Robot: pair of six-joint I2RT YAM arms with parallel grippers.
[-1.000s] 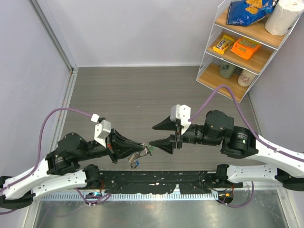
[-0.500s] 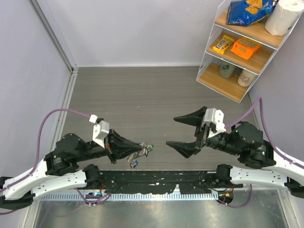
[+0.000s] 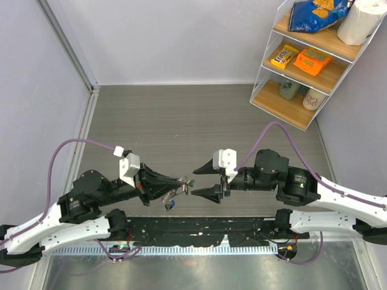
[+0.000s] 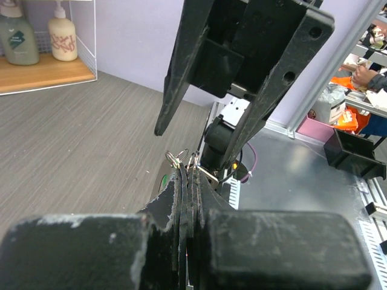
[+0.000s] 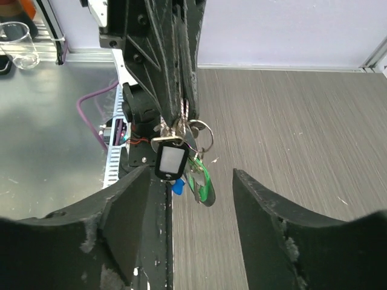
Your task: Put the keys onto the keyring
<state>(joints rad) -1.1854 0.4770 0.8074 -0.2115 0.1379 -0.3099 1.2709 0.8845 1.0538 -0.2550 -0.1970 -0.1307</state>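
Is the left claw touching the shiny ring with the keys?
Touching. In the right wrist view the left gripper pinches the thin silvery metal keyring, coloured-head keys dangling below.

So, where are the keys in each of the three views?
Top external: the keys hang low, just left of centre.
Left wrist: keys at centre, past its own fingertips.
Right wrist: keys at centre, above the gap between its fingers.
Shared landmark: the left end effector, shut on them.

Lab test cell — plain partitions (image 3: 36, 90), stocked shelf (image 3: 289, 110).
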